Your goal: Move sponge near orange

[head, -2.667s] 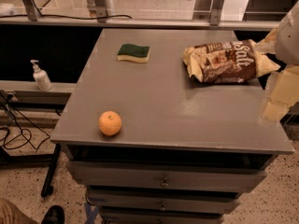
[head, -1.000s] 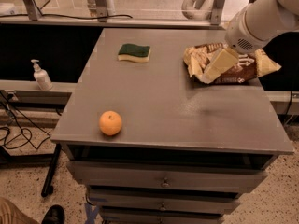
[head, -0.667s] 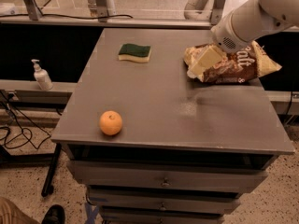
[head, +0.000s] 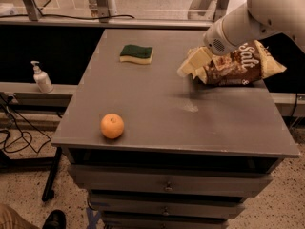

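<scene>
The sponge [head: 136, 54], dark green on top with a pale yellow base, lies flat at the back left of the grey table [head: 143, 104]. The orange [head: 112, 126] sits near the table's front left edge, well apart from the sponge. My gripper [head: 192, 64], with pale cream fingers, hangs above the table at the back right of centre, to the right of the sponge and in front of the snack bag. It holds nothing that I can see.
A brown-and-cream snack bag [head: 236, 65] lies at the back right of the table, partly behind my arm [head: 257, 15]. A soap dispenser bottle [head: 41, 77] stands on a ledge to the left. Drawers [head: 167, 185] sit below the tabletop.
My arm has swung in from the right edge and moved left across the snack bag toward the sponge. The sponge and the orange have not moved.
</scene>
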